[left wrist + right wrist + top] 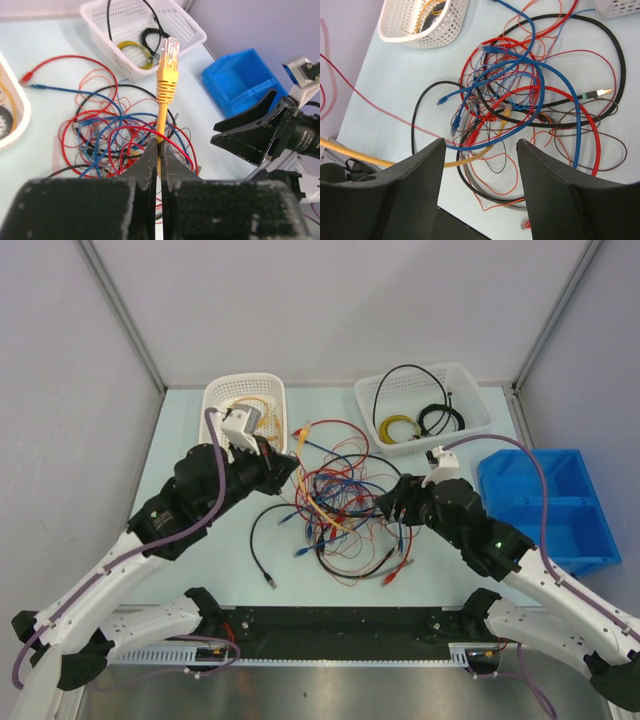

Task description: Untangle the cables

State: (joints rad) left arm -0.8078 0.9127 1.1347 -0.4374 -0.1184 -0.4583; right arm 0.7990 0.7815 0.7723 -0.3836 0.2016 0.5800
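We are recording white arm links [95, 585], black joints [190, 510], purple-grey cables [544, 520] alongside, and the right gripper [481, 150] showing black wedge fingers [410, 185].

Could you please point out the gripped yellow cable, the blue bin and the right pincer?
yellow cable [166, 84], left wrist view, ribbed boot below its clear plug.
blue bin [540, 501], top view, middle divider wall.
right pincer [480, 145], right wrist view, midway between its open fingertips.

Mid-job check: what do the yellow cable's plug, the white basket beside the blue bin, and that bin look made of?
On the yellow cable, the plug looks like clear glossy hard plastic: you see through it. Its ribbed yellow boot seems softer moulded plastic or rubber. The basket: white plastic, perforated walls. The bin: smooth blue plastic with slight sheen, probably rigid.
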